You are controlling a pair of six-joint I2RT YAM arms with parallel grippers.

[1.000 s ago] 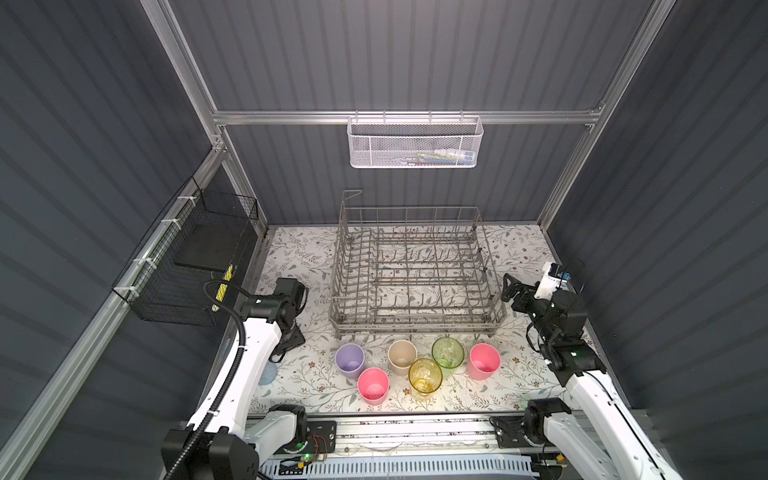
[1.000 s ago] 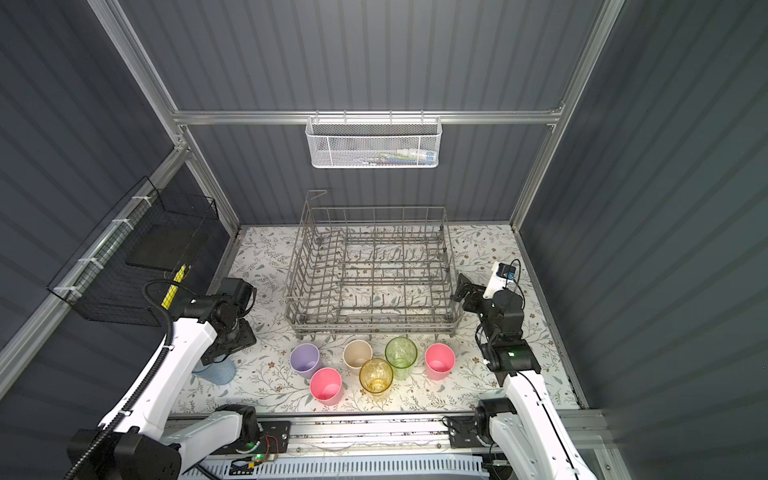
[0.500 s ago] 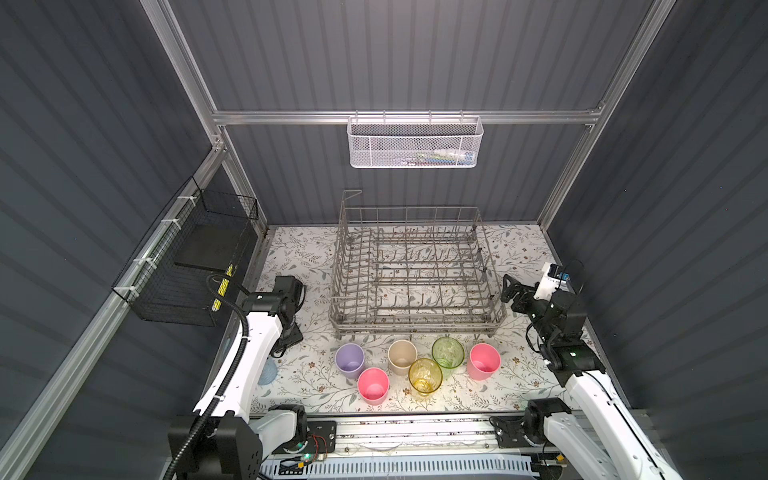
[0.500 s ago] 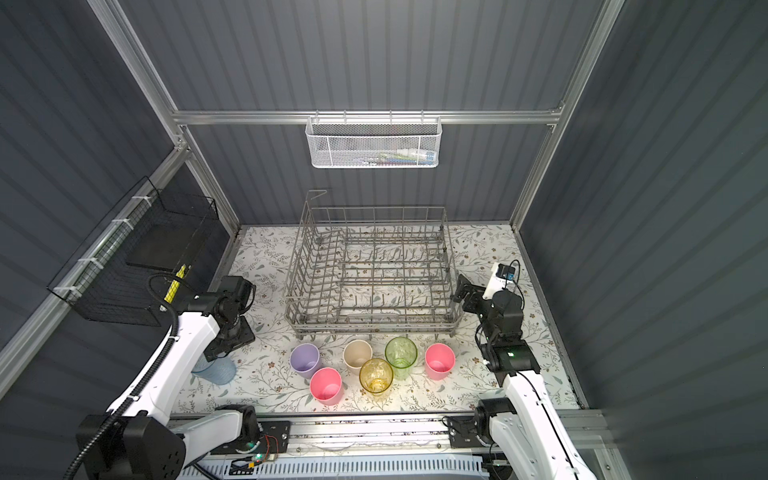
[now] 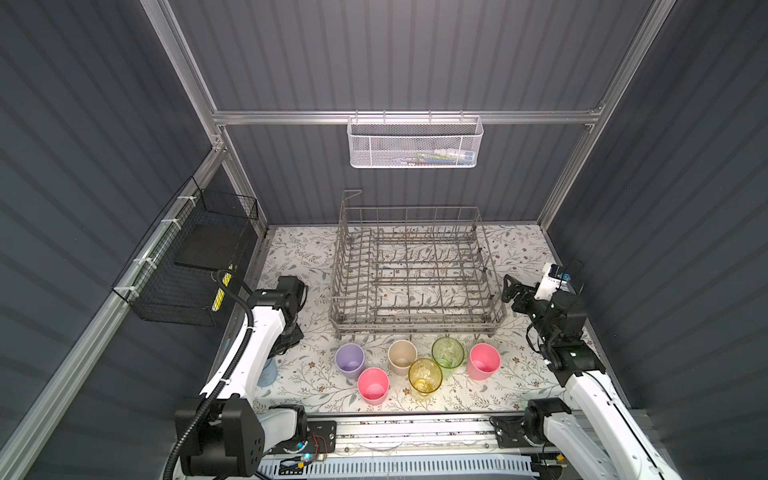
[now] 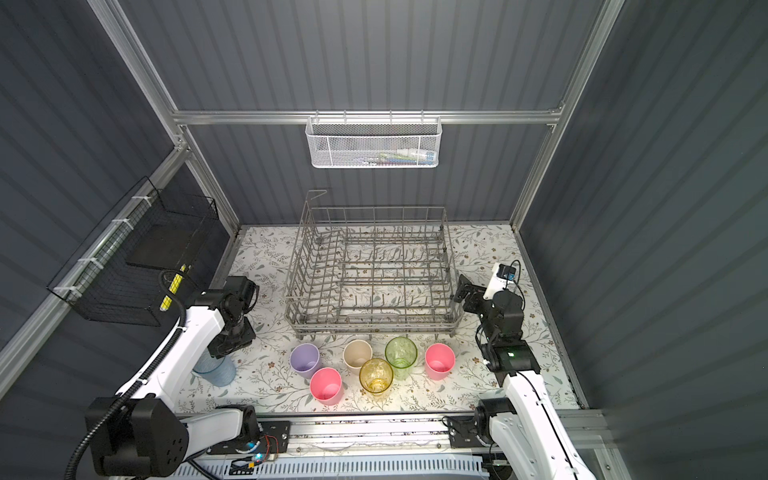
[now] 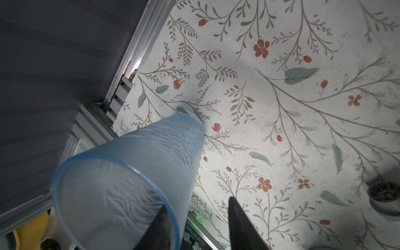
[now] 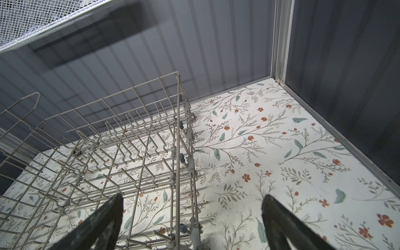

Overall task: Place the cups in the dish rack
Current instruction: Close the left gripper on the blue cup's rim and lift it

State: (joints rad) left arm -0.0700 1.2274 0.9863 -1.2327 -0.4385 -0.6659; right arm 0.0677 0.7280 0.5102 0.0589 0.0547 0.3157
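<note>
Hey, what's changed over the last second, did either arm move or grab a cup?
The left arm shifted slightly while the left gripper narrowed over the grey-blue cup: one finger inside the rim, one outside with a gap, so no grip yet. That cup has not moved. The right gripper stays wide open beside the dish rack, and the other six cups sit unmoved in front of it.

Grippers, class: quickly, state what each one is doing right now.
Left gripper: open, astride the rim of the blue cup, not gripping yet.
Right gripper: open, holding nothing.
</note>
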